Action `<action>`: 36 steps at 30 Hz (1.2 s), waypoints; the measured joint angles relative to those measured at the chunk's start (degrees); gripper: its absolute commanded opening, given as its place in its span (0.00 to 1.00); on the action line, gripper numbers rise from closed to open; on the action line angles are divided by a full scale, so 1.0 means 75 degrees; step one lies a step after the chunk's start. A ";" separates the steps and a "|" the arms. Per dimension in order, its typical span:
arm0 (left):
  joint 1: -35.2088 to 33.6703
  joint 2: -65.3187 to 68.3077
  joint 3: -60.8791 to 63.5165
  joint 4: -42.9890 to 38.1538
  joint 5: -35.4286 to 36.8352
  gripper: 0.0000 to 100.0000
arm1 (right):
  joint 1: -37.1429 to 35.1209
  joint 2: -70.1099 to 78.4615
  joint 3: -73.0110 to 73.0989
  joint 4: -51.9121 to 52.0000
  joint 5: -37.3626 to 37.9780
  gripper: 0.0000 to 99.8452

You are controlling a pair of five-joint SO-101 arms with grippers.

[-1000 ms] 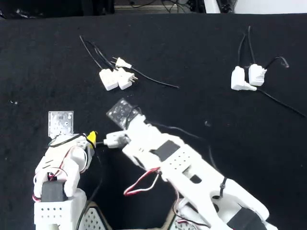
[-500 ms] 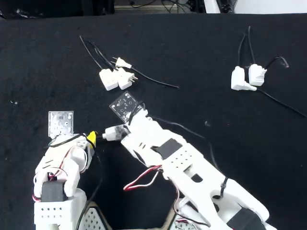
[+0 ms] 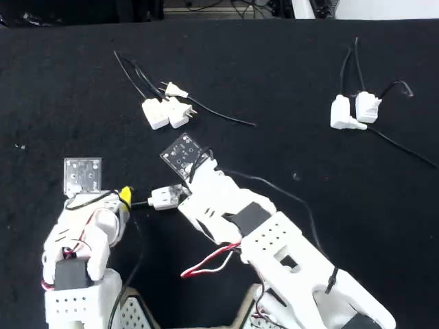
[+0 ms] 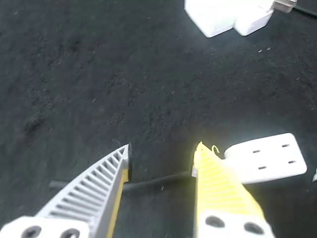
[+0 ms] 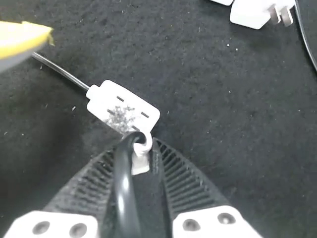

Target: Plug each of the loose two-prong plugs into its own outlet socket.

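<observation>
A black cloth-covered desk (image 3: 288, 62) carries two white robot arms that rise from its near edge, one at the left and one reaching in from the near right corner toward the middle. A small white outlet socket (image 5: 123, 109) lies flat on the cloth, a little left of the middle and closer to the near edge, with pairs of slots showing on its upper face. A thin black cord (image 4: 158, 181) runs from one end of it toward the left arm. The left gripper (image 4: 163, 148) hovers low over that cord with its grey and yellow fingers spread apart; the cord crosses the gap between them, and the socket lies just beside the yellow finger. The right gripper (image 5: 139, 148) has its dark ribbed fingers pinched on a small white plug (image 5: 140, 166), whose thick black lead (image 5: 124, 198) curls back along the gripper. The plug's front end is just off the short end of the socket, opposite the cord; its prongs are not in a slot. Toward the far left, two more white plugs (image 3: 167, 111) lie touching each other with their cords trailing away. Another white pair (image 3: 353, 111) sits near the far right corner, well apart from both grippers.
</observation>
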 measured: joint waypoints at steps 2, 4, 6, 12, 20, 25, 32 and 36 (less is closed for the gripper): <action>-0.0047 0.0574 -0.0481 0.0188 -0.0141 0.22 | 0.0000 0.0000 0.0047 0.0000 -0.0023 0.01; -0.0070 0.1371 -0.1055 0.0211 -0.0340 0.22 | 0.0000 0.0000 0.0176 -0.0082 -0.0211 0.01; -0.0070 0.2544 -0.1653 0.0223 -0.0445 0.22 | 0.0000 0.0000 0.0199 -0.0164 -0.0340 0.01; -0.0070 0.6130 -0.3376 0.0223 -0.0586 0.22 | 0.0000 0.0000 0.0199 -0.0199 -0.0422 0.01; -0.0070 0.8393 -0.3868 -0.1254 -0.0996 0.22 | 0.0000 0.0000 0.0645 -0.0750 -0.0422 0.01; 0.0012 0.9530 -0.3868 -0.1958 -0.1125 0.22 | 0.0000 0.0000 0.0668 -0.0856 -0.0422 0.01; 0.0586 1.0608 -0.3868 -0.2473 -0.0926 0.22 | 0.0000 0.0000 0.0668 -0.0891 -0.0422 0.01; 0.0903 1.0632 -0.3880 -0.2344 -0.0867 0.22 | 0.0000 0.0000 0.0856 -0.1231 -0.0434 0.01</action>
